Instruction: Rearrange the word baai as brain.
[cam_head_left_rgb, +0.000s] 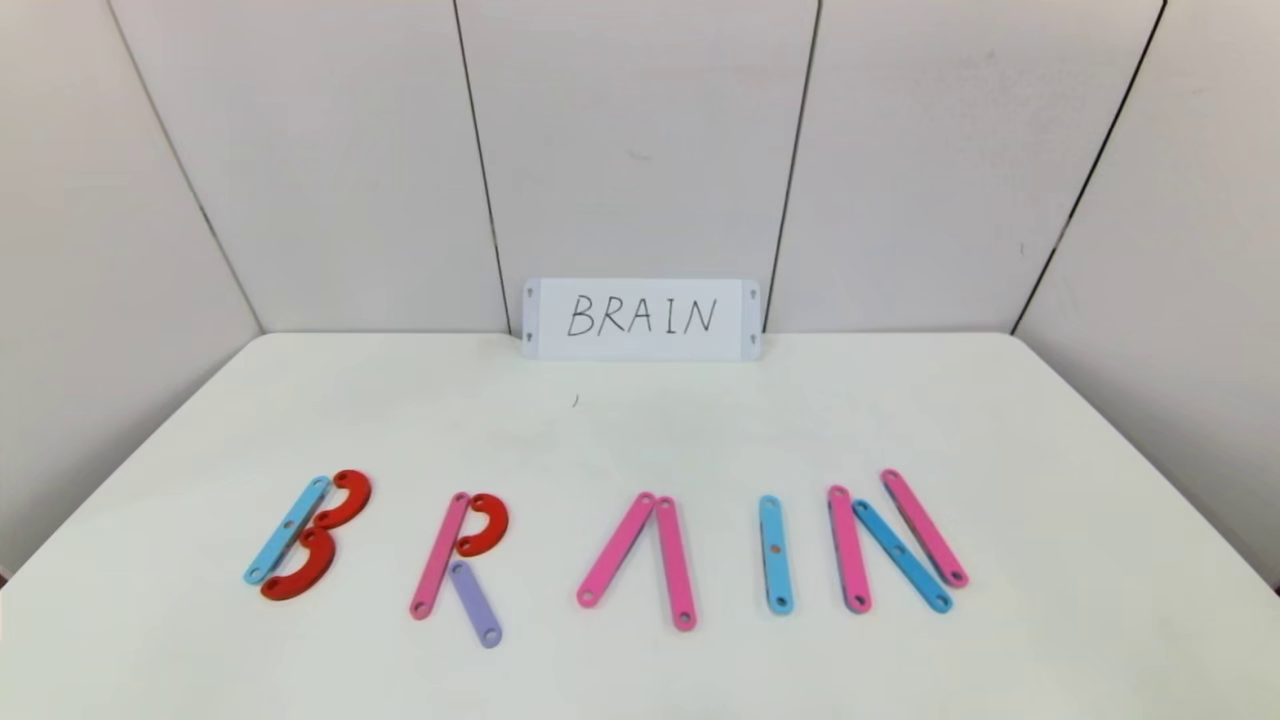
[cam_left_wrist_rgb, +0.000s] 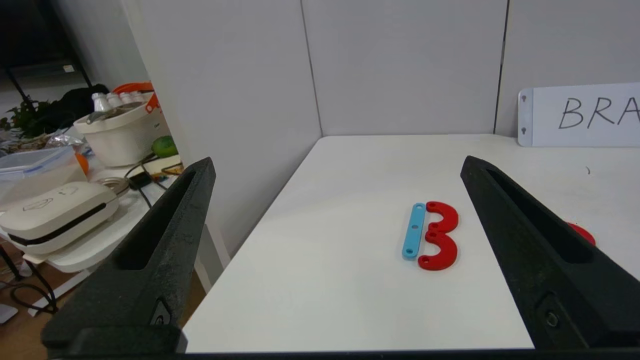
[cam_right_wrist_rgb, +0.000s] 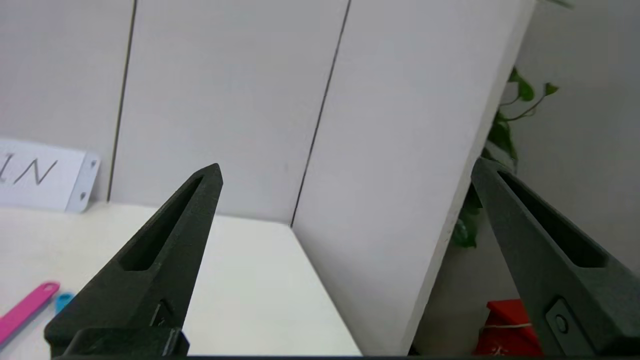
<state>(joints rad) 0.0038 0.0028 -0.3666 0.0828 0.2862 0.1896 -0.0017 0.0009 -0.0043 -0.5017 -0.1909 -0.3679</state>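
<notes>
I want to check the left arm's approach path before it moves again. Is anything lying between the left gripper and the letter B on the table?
Nothing visible does. In the left wrist view the left gripper is open above the near table edge, and only bare white table lies between it and the B, a blue strip with two red curves beside it.

White rectangular card (cam_head_left_rgb: 640, 319) propped against the back wall carries handwritten black "BRAIN"; flat holed plastic pieces (cam_head_left_rgb: 610, 545) on the white table (cam_head_left_rgb: 640, 430) spell B-R-A-I-N.
</notes>
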